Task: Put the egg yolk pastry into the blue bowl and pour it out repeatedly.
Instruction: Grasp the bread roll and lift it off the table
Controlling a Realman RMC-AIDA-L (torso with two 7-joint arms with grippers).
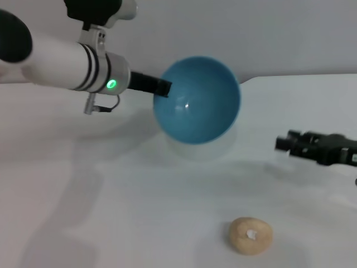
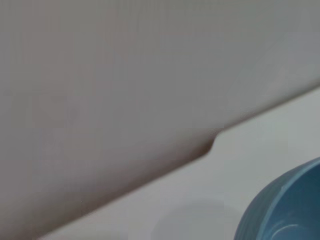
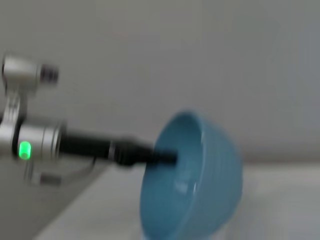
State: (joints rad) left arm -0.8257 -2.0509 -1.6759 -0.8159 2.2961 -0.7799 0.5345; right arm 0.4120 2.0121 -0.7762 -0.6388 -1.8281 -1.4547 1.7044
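Observation:
The blue bowl (image 1: 198, 99) hangs tilted on its side above the white table, its empty opening turned toward me. My left gripper (image 1: 163, 87) is shut on the bowl's left rim. The same bowl (image 3: 192, 175) and left gripper (image 3: 165, 156) show in the right wrist view, and the bowl's edge (image 2: 285, 207) in the left wrist view. The egg yolk pastry (image 1: 251, 235) lies on the table near the front, below and right of the bowl. My right gripper (image 1: 285, 143) hovers low at the right, away from both.
The white table (image 1: 139, 201) spreads under everything, and its back edge (image 1: 301, 76) meets a grey wall behind the bowl. The left arm's white forearm (image 1: 61, 64) reaches in from the upper left.

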